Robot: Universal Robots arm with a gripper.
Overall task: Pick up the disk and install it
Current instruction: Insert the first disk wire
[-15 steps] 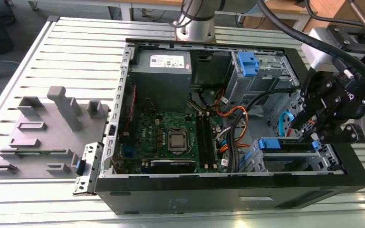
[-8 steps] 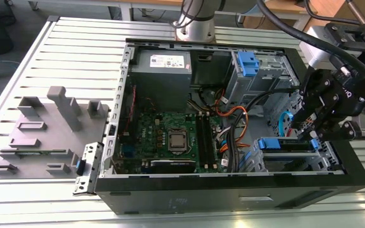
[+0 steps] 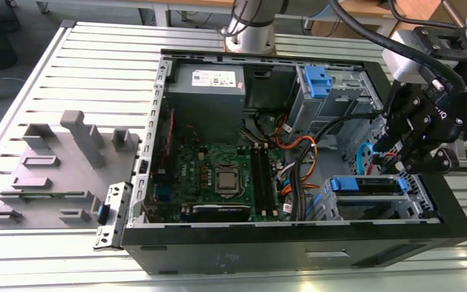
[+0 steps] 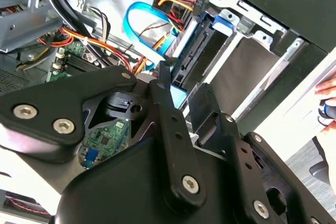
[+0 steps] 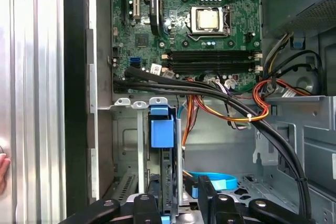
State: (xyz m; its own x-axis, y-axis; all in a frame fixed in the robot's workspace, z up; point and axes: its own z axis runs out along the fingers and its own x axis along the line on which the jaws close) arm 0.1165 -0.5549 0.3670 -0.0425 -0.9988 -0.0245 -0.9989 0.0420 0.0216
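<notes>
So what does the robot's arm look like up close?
The arm is a silvery grey tube with thick black cables looping along it. Its end effector is black, built of chunky jointed links pinned by shiny silver screws, with small white lettering on one side.

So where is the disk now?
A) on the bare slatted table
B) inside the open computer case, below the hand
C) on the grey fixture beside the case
B: the exterior view shows the disk inside the computer case, just below the hand.
</notes>
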